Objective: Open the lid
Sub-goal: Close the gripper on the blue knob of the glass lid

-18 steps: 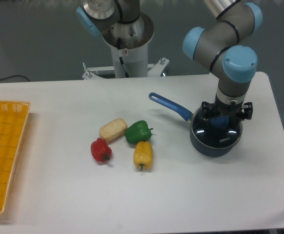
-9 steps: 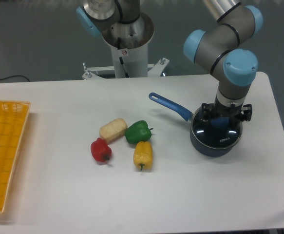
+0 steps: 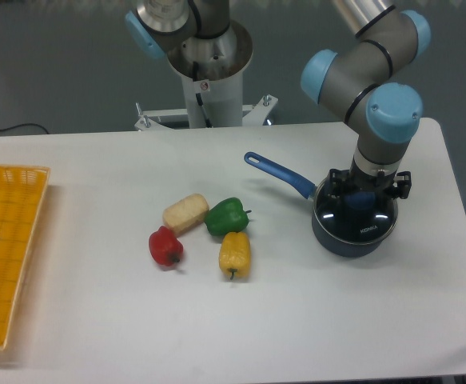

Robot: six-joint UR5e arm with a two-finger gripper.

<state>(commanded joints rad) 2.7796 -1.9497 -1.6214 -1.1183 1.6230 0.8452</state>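
Note:
The lid (image 3: 363,226) is a clear glass disc with a metal rim and white lettering, lying flat on the dark blue saucepan (image 3: 348,242) at the right of the table. Its blue knob (image 3: 361,200) sits between the black fingers of my gripper (image 3: 363,197), which comes straight down over the pan. The fingers stand on either side of the knob; whether they press on it cannot be told from here. The pan's long blue handle (image 3: 279,172) points up and to the left.
Left of the pan lie a green pepper (image 3: 227,215), a yellow pepper (image 3: 234,254), a red pepper (image 3: 165,246) and a pale bread-like piece (image 3: 185,212). A yellow basket (image 3: 5,240) stands at the left edge. The arm's base (image 3: 209,72) is behind the table.
The arm's wrist has hardly moved. The lid still lies on the pan.

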